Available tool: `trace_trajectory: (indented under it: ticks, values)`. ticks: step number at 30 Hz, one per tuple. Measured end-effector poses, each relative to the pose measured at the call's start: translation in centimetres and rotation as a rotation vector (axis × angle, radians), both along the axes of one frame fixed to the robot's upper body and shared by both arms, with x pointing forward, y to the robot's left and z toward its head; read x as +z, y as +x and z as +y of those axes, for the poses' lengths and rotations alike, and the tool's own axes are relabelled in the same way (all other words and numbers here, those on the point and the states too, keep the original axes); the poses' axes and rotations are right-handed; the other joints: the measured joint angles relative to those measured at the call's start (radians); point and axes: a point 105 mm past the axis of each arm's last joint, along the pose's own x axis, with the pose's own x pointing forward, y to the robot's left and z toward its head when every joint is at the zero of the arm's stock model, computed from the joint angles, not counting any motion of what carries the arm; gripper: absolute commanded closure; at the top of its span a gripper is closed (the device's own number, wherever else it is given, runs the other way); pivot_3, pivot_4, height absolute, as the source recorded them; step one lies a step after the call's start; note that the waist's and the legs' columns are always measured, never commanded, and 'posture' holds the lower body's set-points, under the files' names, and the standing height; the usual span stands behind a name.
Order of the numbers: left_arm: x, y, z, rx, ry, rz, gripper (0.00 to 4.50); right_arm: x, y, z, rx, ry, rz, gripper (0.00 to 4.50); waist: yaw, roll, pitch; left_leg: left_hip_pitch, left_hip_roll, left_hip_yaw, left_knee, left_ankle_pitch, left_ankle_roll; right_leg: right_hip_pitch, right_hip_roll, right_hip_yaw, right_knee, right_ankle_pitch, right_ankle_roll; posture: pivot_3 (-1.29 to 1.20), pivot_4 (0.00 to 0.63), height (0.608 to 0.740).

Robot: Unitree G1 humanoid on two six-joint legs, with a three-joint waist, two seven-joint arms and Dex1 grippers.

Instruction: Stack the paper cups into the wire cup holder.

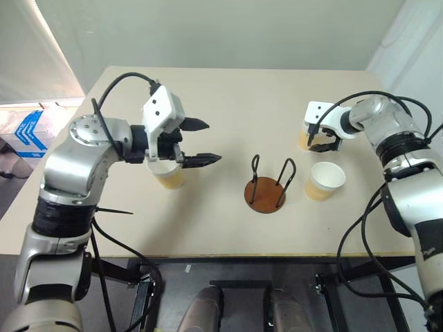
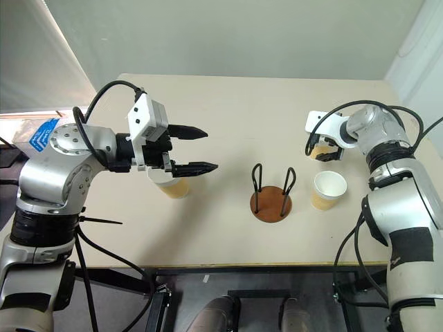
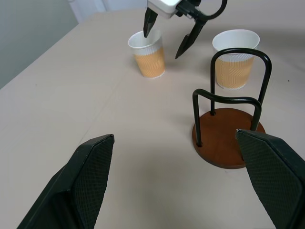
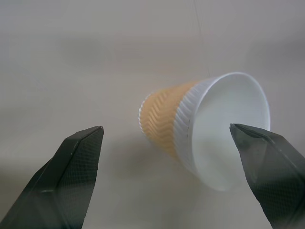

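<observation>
The right end effector (image 1: 320, 143) hovers wide open and empty over the far cup (image 4: 205, 136), which stands upright directly beneath it. The holder (image 1: 266, 194) sits at its eight o'clock. The left end effector (image 1: 201, 142), equally open and empty, is farther off.

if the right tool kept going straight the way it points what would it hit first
Most likely the far paper cup, which stands upright on the table. In the right wrist view it sits between the right tool's open fingers, straight ahead. How much gap remains is hard to judge.
</observation>
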Motion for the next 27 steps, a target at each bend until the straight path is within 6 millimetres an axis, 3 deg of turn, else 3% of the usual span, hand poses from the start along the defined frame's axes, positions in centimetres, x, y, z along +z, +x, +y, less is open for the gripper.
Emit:
trace_trajectory:
  ticks: [3, 13, 23, 25, 27]
  values:
    - [-0.1, 0.0, 0.1, 0.008, 0.004, -0.004, 0.00, -0.2, 0.1, -0.2, -0.015, -0.005, -0.011, 0.92, 0.000, 0.000, 0.000, 0.000, 0.000, 0.000, 0.000, 0.000, 0.000, 0.000, 0.000, 0.000, 0.000, 0.000, 0.000, 0.00, 0.150, 0.740]
    - [-0.5, -0.1, 0.3, 0.016, 0.011, 0.005, 0.00, -0.1, 0.1, -0.1, 0.000, -0.002, -0.018, 4.46, 0.000, 0.000, 0.000, 0.000, 0.000, 0.000, 0.000, -0.002, -0.004, 0.000, 0.000, 0.000, 0.000, 0.000, -0.001, 0.00, 0.150, 0.740]
    - [-1.0, 0.3, 0.8, 0.013, 0.024, 0.017, 0.00, -1.9, -1.9, -1.0, 0.097, -0.007, 0.094, 4.49, 0.000, 0.000, 0.000, 0.001, 0.000, 0.000, 0.000, -0.001, -0.004, 0.001, 0.000, -0.001, 0.000, 0.001, -0.002, 0.00, 0.150, 0.740]
    - [-1.1, 0.2, 0.7, -0.001, 0.026, 0.022, 0.00, -1.4, -2.7, -1.1, 0.128, 0.006, 0.115, 4.49, 0.001, 0.000, 0.000, 0.000, 0.000, 0.000, 0.000, -0.001, -0.004, 0.001, 0.000, -0.001, 0.001, 0.001, -0.002, 0.00, 0.150, 0.740]
    - [-1.0, 0.0, 0.9, -0.014, 0.030, 0.033, 0.00, 0.4, -3.9, -0.8, 0.177, 0.044, 0.130, 4.49, 0.000, 0.001, 0.001, -0.001, 0.000, 0.000, 0.000, 0.000, -0.004, 0.001, 0.000, -0.001, 0.000, 0.001, -0.002, 0.00, 0.150, 0.740]
